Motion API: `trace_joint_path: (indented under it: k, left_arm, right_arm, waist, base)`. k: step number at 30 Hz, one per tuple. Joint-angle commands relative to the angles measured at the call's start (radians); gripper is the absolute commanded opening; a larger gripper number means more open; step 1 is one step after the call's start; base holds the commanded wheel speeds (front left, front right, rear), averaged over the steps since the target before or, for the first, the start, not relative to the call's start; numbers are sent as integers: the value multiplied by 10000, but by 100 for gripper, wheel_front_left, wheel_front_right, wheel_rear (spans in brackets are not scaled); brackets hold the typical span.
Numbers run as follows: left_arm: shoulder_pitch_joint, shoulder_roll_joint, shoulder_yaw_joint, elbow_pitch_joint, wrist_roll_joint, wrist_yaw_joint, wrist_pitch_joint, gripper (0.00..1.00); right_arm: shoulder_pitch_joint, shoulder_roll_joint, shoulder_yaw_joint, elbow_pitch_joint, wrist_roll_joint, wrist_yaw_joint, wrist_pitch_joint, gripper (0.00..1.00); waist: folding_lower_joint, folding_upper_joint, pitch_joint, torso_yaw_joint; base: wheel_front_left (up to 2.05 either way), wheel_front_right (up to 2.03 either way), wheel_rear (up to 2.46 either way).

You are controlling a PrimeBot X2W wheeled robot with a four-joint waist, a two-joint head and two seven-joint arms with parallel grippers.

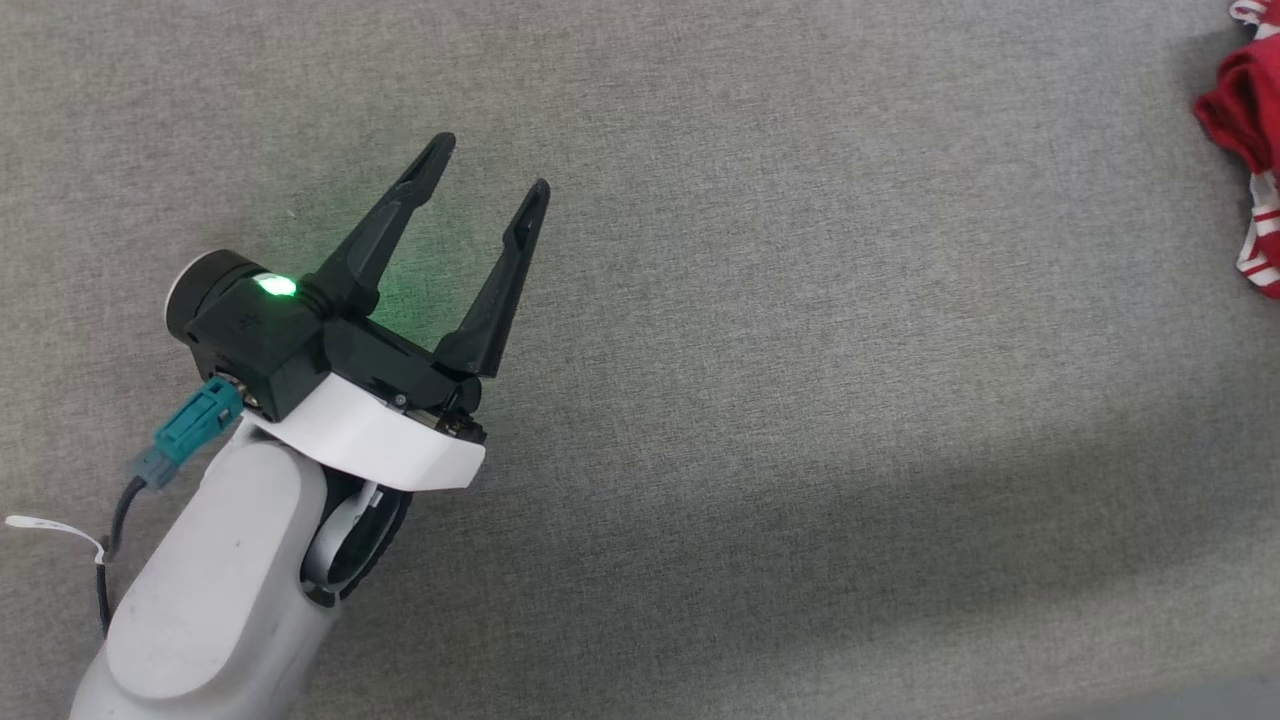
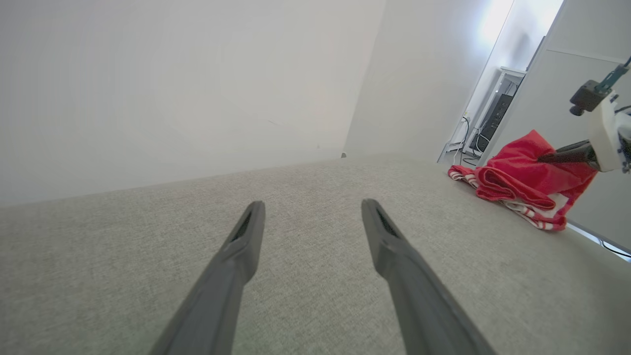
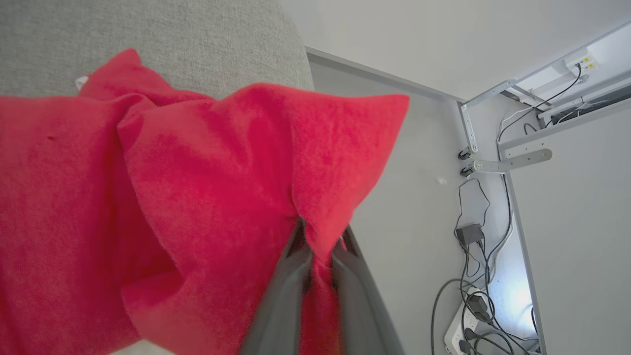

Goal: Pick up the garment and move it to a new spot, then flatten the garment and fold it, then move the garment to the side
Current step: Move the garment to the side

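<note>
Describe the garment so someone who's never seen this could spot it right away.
Start from the wide grey fabric surface and go to its right edge. The garment is the crumpled red heap there, with red-white striped trim, pinched in the right gripper.

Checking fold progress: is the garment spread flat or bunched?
Bunched. The garment lies in a crumpled heap, one red fold pinched in the right gripper.

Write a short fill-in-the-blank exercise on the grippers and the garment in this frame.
1. The left gripper is ____ and holds nothing.
2. The right gripper is shut on a fold of the ____ garment.
3. The garment rests bunched on a ____ fabric surface.
Missing words: open; red; grey.
</note>
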Motion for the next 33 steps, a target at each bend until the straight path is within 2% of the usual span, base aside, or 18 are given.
trace_joint_path:
  k: [1, 2, 3, 4, 5, 13, 22, 33]
  left_arm:
    - [-124, 69, -7, 17, -51, -32, -47, 100]
    - [-145, 71, -12, 19, -62, -32, -47, 100]
    - [-169, 80, 19, 25, -59, -32, -47, 100]
    - [-182, 86, 40, 29, -65, -32, -47, 100]
    - [-184, 99, 59, 32, -69, -32, -47, 100]
    - [134, 159, 536, -27, -135, -32, -47, 100]
    - [558, -25, 1124, 1, -47, -32, -47, 100]
    - [1471, -347, 2373, 177, 285, -32, -47, 100]
  right_arm:
    - [-191, 176, -12, 198, -157, -49, -161, 17]
    - [-231, 234, -56, 350, -183, -49, -176, 40]
    - [-274, 299, -50, 444, -224, -49, -212, 55]
    - [-327, 360, -49, 517, -260, -49, -273, 85]
    - [-392, 396, -68, 601, -267, -49, -304, 100]
    - [-783, 486, 85, 859, -183, -49, -493, 100]
    - [-575, 812, 306, 689, 708, -49, -964, 100]
    - [185, 1593, 910, -211, 1660, -49, -2492, 100]
  waist:
    - [0, 0, 9, 46]
    - [0, 0, 12, 72]
    - [0, 0, 15, 89]
    - [0, 0, 13, 102]
    - [0, 0, 9, 111]
    - [0, 0, -221, 81]
    - [0, 0, -651, 123]
    - [0, 0, -1598, 411]
  base:
    - [0, 0, 0]
    - [0, 0, 0]
    - [0, 0, 0]
    - [0, 0, 0]
    - [0, 0, 0]
    - [0, 0, 0]
    - [0, 0, 0]
    - [0, 0, 0]
